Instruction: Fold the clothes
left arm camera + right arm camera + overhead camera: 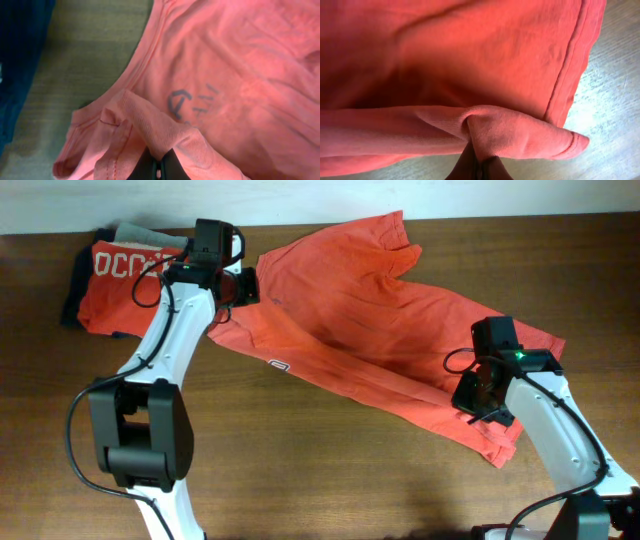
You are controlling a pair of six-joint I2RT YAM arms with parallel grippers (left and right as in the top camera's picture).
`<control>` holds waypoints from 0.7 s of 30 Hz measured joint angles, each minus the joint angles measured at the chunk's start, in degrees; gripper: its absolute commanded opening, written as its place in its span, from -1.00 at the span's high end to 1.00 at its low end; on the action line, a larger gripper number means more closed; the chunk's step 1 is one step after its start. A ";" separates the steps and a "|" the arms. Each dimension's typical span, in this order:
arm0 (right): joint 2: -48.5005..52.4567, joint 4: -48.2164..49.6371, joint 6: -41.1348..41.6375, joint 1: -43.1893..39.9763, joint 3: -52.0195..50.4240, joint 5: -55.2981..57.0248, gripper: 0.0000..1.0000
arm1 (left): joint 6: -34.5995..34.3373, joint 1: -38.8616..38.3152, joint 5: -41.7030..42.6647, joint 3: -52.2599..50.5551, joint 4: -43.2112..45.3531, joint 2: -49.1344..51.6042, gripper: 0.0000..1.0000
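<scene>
You have the coral-red T-shirt (380, 320) lying rumpled on the counter (330, 470) in a long diagonal band, from upper left down to lower right. Broad creases run through its middle, and one part sticks up toward the far edge. A small pale label (279, 365) sits at its near edge. The dark chest logo (192, 102) faces up beside a curved stitched edge. Your left tool (159, 169) pinches a raised fold there, and your right tool (479, 169) pinches another fold by the stitched hem at the opposite end.
</scene>
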 measured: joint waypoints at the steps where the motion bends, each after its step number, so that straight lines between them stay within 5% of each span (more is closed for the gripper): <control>1: 0.02 0.31 0.02 0.00 0.00 0.11 0.91 | 0.00 -0.17 0.00 0.00 0.17 0.00 1.00; 21: 6.80 2.32 0.00 0.00 0.00 1.25 0.90 | 0.09 -1.90 0.00 0.00 3.69 0.00 0.99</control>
